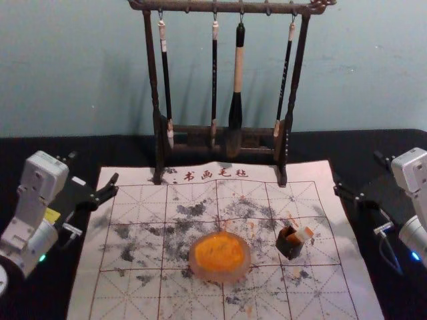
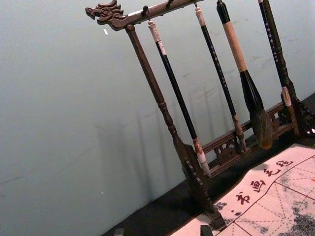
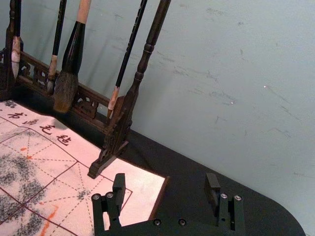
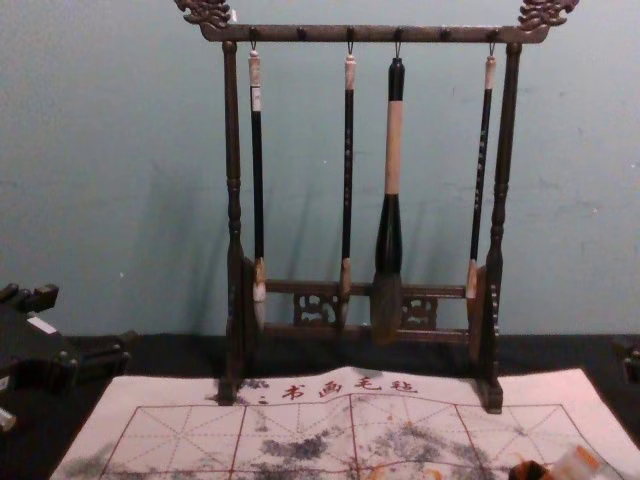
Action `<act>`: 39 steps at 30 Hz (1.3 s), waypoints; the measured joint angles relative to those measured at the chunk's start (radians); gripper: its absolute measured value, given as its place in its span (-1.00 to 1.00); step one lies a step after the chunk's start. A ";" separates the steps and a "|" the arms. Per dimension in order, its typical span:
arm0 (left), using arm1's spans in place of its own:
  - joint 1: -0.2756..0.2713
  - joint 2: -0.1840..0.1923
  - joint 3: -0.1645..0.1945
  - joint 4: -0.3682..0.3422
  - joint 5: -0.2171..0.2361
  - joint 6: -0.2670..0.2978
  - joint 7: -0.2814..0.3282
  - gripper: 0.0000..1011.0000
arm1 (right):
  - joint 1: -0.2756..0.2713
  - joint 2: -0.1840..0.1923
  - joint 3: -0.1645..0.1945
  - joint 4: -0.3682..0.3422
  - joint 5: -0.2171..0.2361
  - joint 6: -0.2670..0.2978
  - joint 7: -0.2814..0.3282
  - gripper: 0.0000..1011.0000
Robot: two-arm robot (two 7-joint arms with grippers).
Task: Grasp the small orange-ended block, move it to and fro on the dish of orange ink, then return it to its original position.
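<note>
The dish (image 1: 219, 257) sits on the mat (image 1: 143, 297), orange ink covering most of its inside. To its right, near it, stands the dark holder (image 1: 289, 244), and the block (image 1: 301, 235) leans out of this to the right, its lower part hidden inside. The chest view's bottom edge cuts off the holder, and the block's outline is blurred there.

The left gripper (image 1: 95, 167) is beyond the dish and well off to its left, empty, its fingers spread wide; the left wrist view catches just their tips at its edge. The right gripper (image 1: 357, 173) is beyond the dish on the right, also empty and wide apart, both fingers plain in the right wrist view.

Farther behind the dish stands the rack (image 1: 157, 133) with four brushes (image 1: 236, 100); the head view crops its top. Ink stains make some of the mat's grid lines around the dish hard to follow.
</note>
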State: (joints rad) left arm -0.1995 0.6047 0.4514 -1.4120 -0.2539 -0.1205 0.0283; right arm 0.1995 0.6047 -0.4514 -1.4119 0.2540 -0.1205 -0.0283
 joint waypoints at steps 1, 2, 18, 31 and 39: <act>0.000 0.000 0.000 0.000 0.000 0.000 0.000 0.98 | 0.000 0.000 0.000 0.000 0.000 0.000 0.000 0.98; 0.000 0.000 0.000 0.000 0.000 0.000 0.000 0.98 | 0.000 0.000 0.000 0.000 0.000 0.000 0.000 0.98; 0.000 0.000 0.000 0.000 0.000 0.000 0.000 0.98 | 0.000 0.000 0.000 0.000 0.000 0.000 0.000 0.98; 0.000 0.000 0.000 0.000 0.000 0.000 0.000 0.98 | 0.000 0.000 0.000 0.000 0.000 0.000 0.000 0.98; 0.000 0.000 0.000 0.000 0.000 0.000 0.000 0.98 | 0.000 0.000 0.000 0.000 0.000 0.000 0.000 0.98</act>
State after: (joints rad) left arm -0.1995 0.6047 0.4514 -1.4120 -0.2539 -0.1205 0.0283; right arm 0.1995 0.6047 -0.4514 -1.4120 0.2539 -0.1205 -0.0283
